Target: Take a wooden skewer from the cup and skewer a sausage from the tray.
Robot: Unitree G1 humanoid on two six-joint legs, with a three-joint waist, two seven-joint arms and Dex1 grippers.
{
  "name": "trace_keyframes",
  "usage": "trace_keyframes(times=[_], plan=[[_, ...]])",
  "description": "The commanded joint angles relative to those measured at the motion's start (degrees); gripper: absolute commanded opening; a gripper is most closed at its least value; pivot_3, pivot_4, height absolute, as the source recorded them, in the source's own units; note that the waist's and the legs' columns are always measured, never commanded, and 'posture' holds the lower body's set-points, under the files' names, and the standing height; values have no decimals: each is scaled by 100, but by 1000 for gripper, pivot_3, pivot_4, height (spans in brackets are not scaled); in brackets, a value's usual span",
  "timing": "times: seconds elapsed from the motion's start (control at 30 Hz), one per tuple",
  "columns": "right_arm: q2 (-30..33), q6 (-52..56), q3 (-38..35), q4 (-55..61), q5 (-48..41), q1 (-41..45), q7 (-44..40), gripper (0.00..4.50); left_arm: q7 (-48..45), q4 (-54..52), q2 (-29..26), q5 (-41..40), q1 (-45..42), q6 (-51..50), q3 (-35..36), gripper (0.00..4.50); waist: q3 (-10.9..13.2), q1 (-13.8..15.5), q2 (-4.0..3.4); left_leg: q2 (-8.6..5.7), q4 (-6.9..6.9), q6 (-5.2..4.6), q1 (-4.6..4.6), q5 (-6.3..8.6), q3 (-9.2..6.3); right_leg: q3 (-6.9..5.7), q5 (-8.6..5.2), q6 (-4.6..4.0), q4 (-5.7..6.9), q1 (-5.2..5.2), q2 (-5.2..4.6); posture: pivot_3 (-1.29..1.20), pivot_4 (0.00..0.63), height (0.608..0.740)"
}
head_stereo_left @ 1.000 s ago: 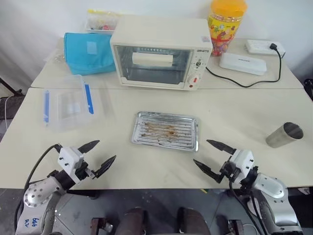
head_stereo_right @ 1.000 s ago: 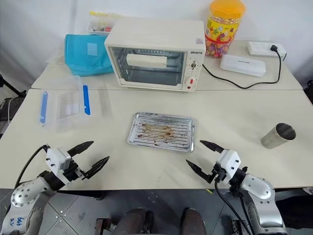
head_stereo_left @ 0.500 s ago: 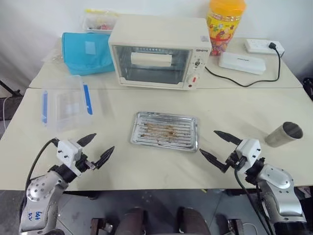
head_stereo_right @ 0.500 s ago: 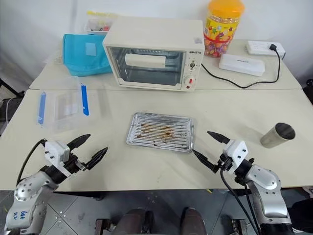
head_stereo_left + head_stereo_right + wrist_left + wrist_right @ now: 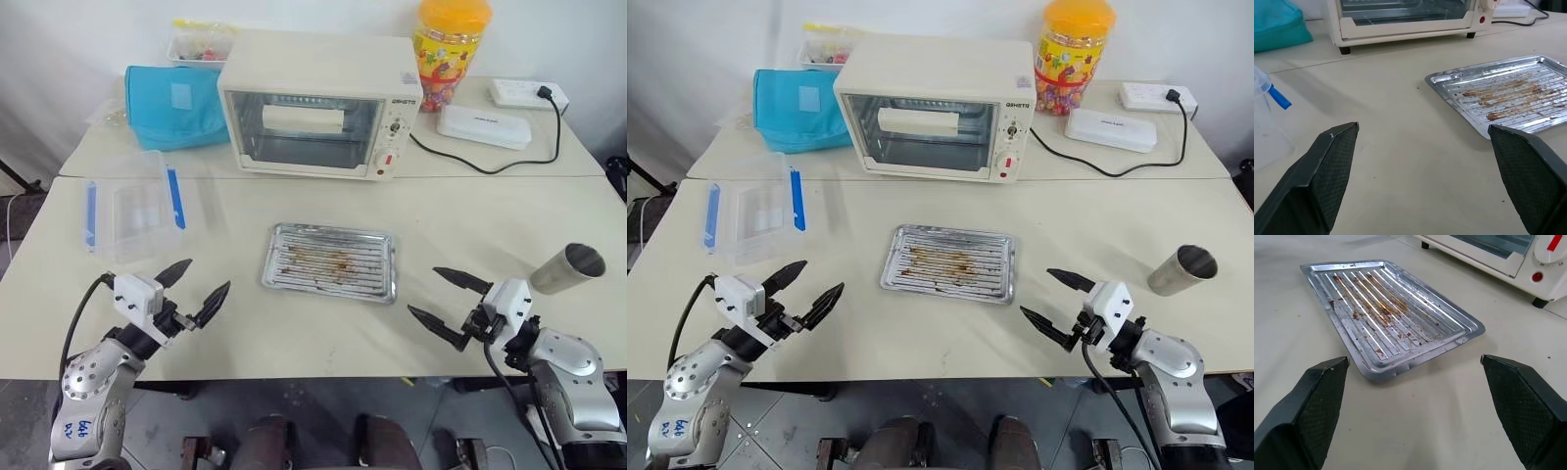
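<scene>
Mid-worktop (image 5: 470,235), the tray (image 5: 330,261) lies flat w/ brown grease streaks on its ridged bottom. Far to the robot's right, near the worktop edge, the cup (image 5: 569,269) sits upright, its mouth turned up; can't tell what's inside. Left end effector (image 5: 194,289) hovers near the front edge, left of the tray, fingers spread wide, gripping nothing. Right end effector (image 5: 445,301) is between tray and cup, also wide open & empty. Bare worktop separates both from the tray. Behind the tray stands a white toaster oven (image 5: 321,103); further left a clear plastic box (image 5: 137,206) w/ blue clips and a blue pouch (image 5: 175,105). Back right: orange-lidded candy jar (image 5: 451,51), white flat box (image 5: 486,125), power strip (image 5: 529,93) w/ black cable.
</scene>
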State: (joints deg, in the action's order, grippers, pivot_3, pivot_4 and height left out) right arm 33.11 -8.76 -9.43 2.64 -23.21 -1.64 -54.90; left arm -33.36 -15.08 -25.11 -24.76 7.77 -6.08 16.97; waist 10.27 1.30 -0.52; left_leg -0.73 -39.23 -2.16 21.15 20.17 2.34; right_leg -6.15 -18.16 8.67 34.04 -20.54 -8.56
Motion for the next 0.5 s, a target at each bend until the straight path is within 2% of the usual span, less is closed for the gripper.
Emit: trace_keyframes(times=[0.03, 0.23, 0.5], plan=[[-105, -190, -113, -13, -88, -4, 13, 4500, 218, -296, 41, -132, 29, 36, 298, 4491, 0, 0, 0, 0, 0, 0, 0, 0, 0, 0, 0, 0, 0, 0, 0, 0, 150, 740], [-416, -393, 112, 175, 24, -200, 81, 4500, 477, -201, 246, -155, 11, 51, 427, 4491, -1, 6, 2, 0, 0, 0, 0, 0, 0, 1, 0, 0, 0, 0, 0, 0, 150, 740], [-651, -172, 419, 629, -48, -546, 193, 4500, 352, -443, 44, -155, 349, -40, 580, 4491, -3, -13, 5, 4, 1, 3, 0, 1, -3, 0, 0, 0, 0, -1, 3, 0, 150, 740]])
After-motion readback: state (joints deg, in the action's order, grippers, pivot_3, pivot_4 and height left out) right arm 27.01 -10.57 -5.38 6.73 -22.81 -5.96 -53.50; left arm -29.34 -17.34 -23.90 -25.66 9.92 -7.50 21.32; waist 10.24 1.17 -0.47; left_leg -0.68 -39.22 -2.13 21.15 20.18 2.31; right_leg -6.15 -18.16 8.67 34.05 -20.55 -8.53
